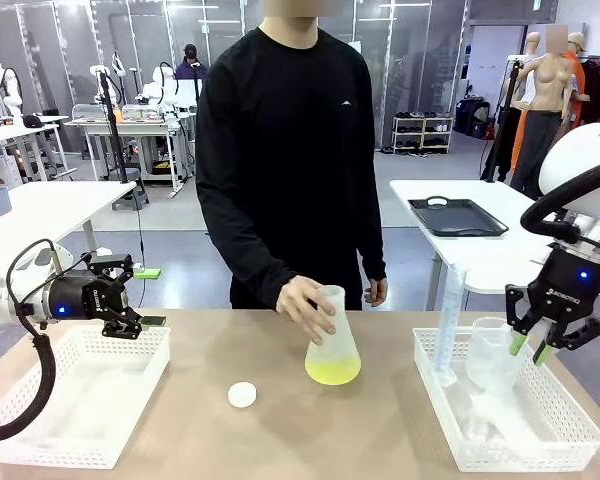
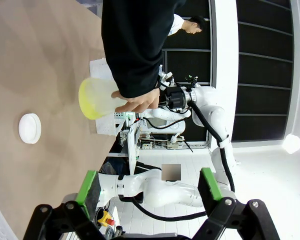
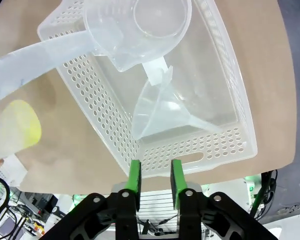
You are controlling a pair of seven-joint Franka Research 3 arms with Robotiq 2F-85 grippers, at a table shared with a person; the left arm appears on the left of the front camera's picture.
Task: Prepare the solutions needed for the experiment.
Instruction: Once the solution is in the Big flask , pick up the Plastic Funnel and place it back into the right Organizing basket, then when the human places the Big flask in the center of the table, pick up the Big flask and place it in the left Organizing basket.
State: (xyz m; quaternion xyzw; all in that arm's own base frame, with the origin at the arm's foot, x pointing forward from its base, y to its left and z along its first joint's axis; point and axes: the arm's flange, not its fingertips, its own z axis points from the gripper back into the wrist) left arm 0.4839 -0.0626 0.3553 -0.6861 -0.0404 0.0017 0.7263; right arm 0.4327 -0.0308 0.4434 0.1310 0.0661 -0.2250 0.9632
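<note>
The solutions [image 1: 332, 372] are a shallow pale yellow-green layer in the bottom of a frosted conical flask [image 1: 330, 335] at the table's middle. A person's hand [image 1: 302, 305] grips the flask's neck and tilts it. The liquid [image 2: 90, 102] also shows in the left wrist view, and in the right wrist view as a yellow patch [image 3: 25, 132]. My right gripper [image 1: 535, 345] hovers over the right basket [image 1: 570, 440]; its green pads [image 3: 135, 177] stand a little apart with nothing between them. My left gripper [image 1: 145, 300] is open and holds nothing, above the left basket [image 1: 40, 450].
A white round cap [image 1: 242, 395] lies on the table left of the flask. The right basket holds a clear measuring jug [image 3: 140, 30], a clear funnel [image 3: 162, 107] lying on its side and a tall graduated cylinder [image 1: 450, 320]. The person stands at the far edge.
</note>
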